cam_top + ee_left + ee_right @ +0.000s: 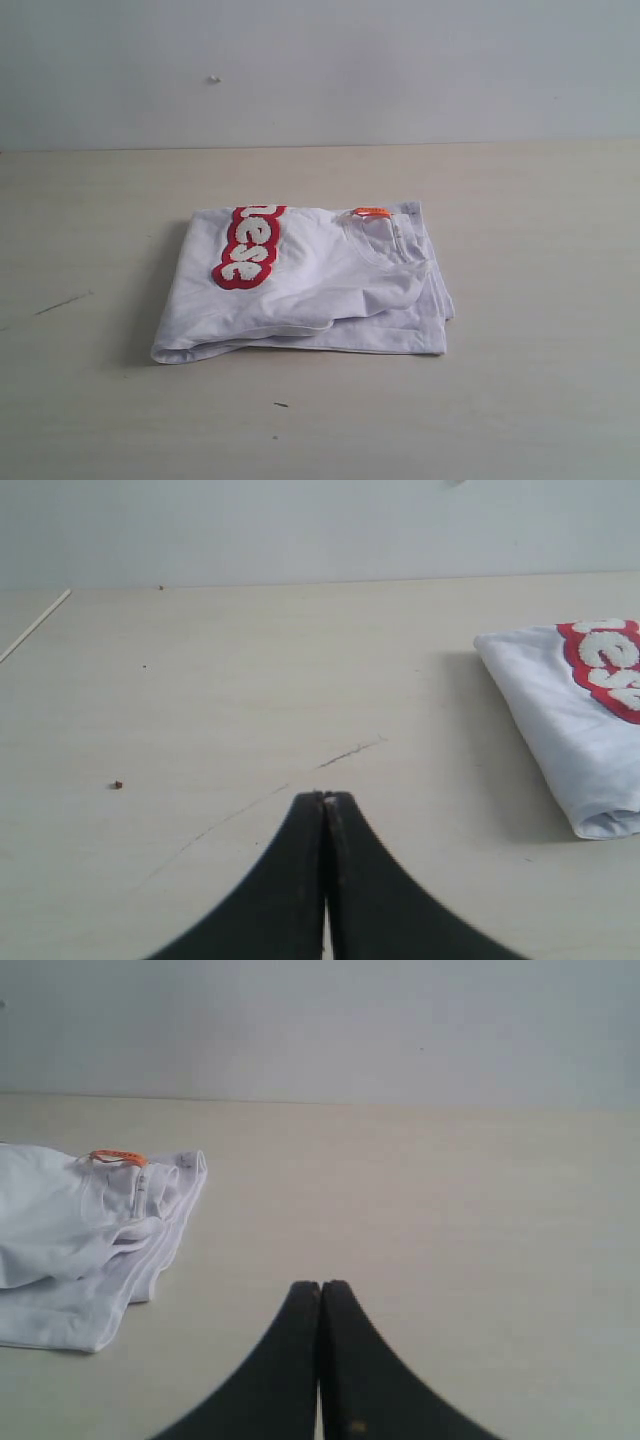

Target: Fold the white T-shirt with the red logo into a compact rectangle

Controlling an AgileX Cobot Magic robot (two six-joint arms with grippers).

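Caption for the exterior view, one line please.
Folded white T-shirt lying on a pale table, part of its red logo and orange neck tag showing on top.

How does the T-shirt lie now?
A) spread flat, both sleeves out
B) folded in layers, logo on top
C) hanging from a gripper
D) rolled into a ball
B: the T-shirt lies in stacked layers on the table, with the logo facing up.
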